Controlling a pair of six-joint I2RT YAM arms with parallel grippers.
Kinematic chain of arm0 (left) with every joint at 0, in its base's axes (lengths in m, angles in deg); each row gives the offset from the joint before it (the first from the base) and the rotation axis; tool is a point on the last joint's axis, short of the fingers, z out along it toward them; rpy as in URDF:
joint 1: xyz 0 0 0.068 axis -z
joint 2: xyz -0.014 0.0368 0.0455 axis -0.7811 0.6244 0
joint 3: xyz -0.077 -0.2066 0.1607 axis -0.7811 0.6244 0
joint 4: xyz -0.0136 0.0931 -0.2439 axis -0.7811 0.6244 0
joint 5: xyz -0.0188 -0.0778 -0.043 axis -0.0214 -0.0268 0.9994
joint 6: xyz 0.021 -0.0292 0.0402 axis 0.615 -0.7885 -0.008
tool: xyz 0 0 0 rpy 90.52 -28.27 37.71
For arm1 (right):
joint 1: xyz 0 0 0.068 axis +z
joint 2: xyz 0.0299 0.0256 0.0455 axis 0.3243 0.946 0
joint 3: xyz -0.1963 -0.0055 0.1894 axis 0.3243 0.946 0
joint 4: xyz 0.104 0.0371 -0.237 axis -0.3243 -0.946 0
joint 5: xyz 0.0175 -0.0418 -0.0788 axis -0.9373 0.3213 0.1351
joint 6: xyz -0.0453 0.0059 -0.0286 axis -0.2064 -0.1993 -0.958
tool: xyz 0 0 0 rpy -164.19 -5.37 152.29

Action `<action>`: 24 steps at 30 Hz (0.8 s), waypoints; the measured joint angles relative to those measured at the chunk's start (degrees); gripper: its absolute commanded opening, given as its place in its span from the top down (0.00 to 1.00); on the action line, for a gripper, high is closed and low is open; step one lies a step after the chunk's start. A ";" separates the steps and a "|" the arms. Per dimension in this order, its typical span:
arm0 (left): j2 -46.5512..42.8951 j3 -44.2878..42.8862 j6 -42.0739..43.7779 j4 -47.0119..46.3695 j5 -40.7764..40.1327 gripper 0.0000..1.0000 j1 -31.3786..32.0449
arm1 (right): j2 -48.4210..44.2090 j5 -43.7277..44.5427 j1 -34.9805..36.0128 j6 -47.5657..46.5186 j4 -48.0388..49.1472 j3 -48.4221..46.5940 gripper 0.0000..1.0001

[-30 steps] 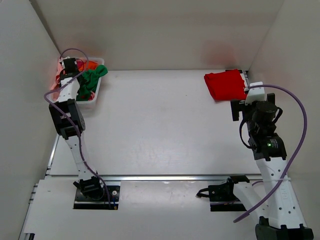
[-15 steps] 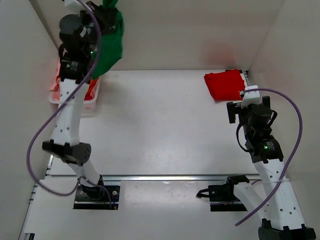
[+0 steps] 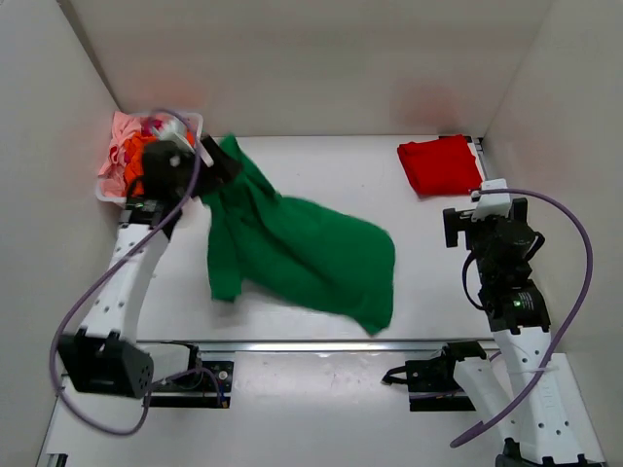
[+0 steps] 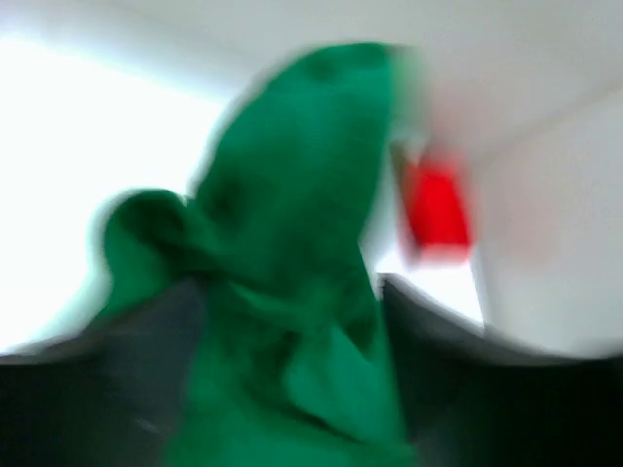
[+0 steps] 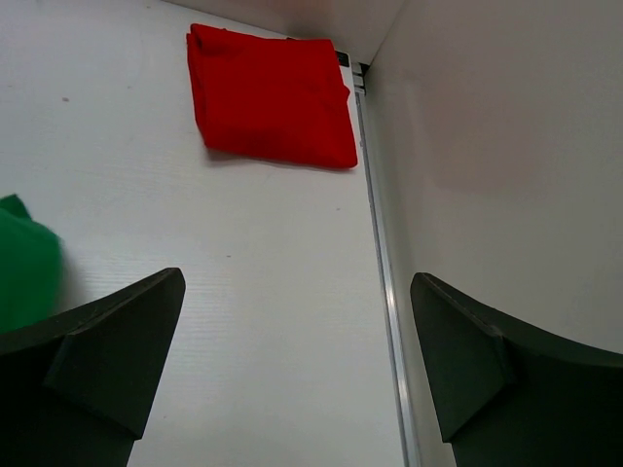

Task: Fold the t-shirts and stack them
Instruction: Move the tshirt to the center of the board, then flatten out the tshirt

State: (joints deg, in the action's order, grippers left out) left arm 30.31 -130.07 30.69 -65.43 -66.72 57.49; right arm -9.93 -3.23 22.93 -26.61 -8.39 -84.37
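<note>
The dark green t-shirt (image 3: 292,248) is lying opened out and rumpled across the middle of the bench (image 3: 321,170), not yet folded. I judge that it is lying there because folding needs open, flat room that a basket cannot give. Its far-left corner is rising up to the left gripper (image 3: 216,165), which is hanging right at that corner. In the left wrist view, cloth is filling the space between the jaws, and they are looking parted. The picture is smeared, though, so I cannot tell whether they are pinching the cloth or letting it go.

Just beyond that same corner of the green t-shirt, the white basket (image 3: 195,122) is sitting with the orange and pink shirts (image 3: 125,151) heaped inside. These are probably waiting for their turn.

Well apart from the green t-shirt, off to its far right, the red t-shirt (image 3: 440,165) is lying folded square. It is probably serving as the base of the stack and is being kept out of the working area.

Also to the right of the green t-shirt, apart from its hem, the right gripper (image 5: 297,282) is hovering above the bench. Its jaws are spread wide with nothing between them. It is likely standing by there to help flatten or fold that side of the cloth.
</note>
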 measured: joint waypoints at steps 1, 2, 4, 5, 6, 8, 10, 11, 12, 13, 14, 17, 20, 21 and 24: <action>1.51 5.16 -0.37 0.61 1.75 0.01 0.15 | -0.02 -0.28 0.13 0.04 0.07 0.00 0.01; 3.21 9.29 -0.59 2.16 3.06 0.01 0.26 | -0.02 -0.55 0.33 0.09 0.20 0.00 0.01; 7.04 16.22 -0.37 7.02 5.07 0.01 0.50 | 0.04 -1.18 1.46 0.66 0.26 0.09 0.01; 7.87 17.75 0.02 9.35 5.60 0.01 0.59 | 0.17 -1.68 2.14 1.09 0.24 0.22 0.00; 7.98 18.29 0.57 11.50 5.81 0.02 0.61 | 0.46 -2.32 3.06 1.66 0.15 0.33 0.01; 6.78 18.01 1.60 12.44 5.81 0.01 0.63 | 2.16 -4.48 4.96 3.54 -0.35 0.33 0.01; 5.11 16.37 3.56 13.57 5.49 0.05 0.83 | 4.02 -6.05 6.75 5.66 -1.29 0.33 0.01; 4.57 15.28 4.50 14.21 5.27 0.09 1.03 | 4.96 -6.88 7.48 6.56 -1.88 0.33 0.01; 4.17 14.08 5.77 15.13 4.79 0.17 1.55 | 6.54 -7.93 8.59 8.50 -2.75 0.33 0.01; 3.85 13.11 6.93 16.13 3.93 0.41 2.38 | 8.00 -9.31 9.51 10.51 -3.69 0.37 0.01; 3.39 12.72 8.37 17.29 2.73 0.59 3.82 | 9.40 -10.54 10.01 12.04 -4.59 0.39 0.01; 1.14 15.96 10.73 18.45 2.01 0.62 5.79 | 15.45 -16.24 10.97 16.79 -7.98 0.72 0.01; -3.04 24.83 11.32 20.76 2.10 0.63 5.29 | 19.87 -20.06 12.31 20.44 -10.67 2.58 0.01; -3.87 28.09 11.26 21.88 2.08 0.67 4.96 | 20.70 -20.98 13.16 21.27 -11.50 3.43 0.01; -3.82 33.20 10.67 24.09 1.90 0.84 5.25 | 21.53 -23.32 13.88 23.71 -12.66 5.51 0.00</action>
State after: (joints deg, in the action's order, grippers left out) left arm 26.49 -96.87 41.35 -41.34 -64.82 62.73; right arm 11.60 -26.55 36.81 -2.90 -21.05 -78.87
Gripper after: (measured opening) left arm 0.295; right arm 0.993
